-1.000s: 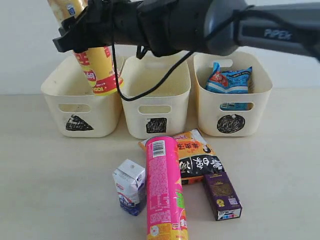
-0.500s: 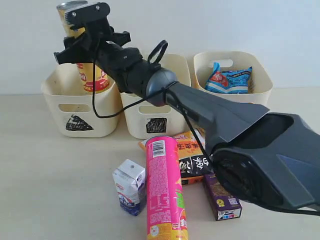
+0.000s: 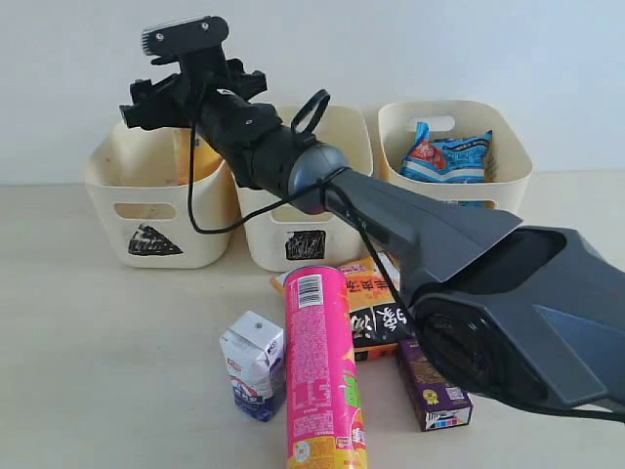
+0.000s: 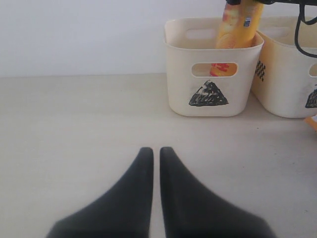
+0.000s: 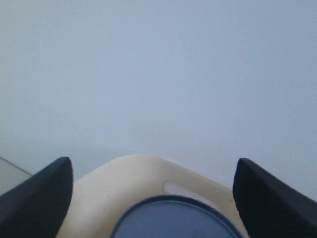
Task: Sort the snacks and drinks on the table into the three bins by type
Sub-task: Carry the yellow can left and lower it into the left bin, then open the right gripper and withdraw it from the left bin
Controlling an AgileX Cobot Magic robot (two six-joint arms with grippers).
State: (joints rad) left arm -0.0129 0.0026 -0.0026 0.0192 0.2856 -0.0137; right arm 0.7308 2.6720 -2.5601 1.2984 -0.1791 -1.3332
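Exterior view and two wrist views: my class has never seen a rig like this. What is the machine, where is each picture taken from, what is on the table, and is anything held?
It is a robot with two arms, each ending in a two-fingered gripper. The exterior view looks at the whole scene from off the arms. Each wrist view looks out along one gripper's fingers.

The right gripper hangs open over the triangle bin, where a yellow tube stands. It grips nothing. The left gripper is shut and empty, low over the table.

A blue bag sits in the circle bin. On the table are a pink tube, a white carton, an orange-black bag and a dark box.
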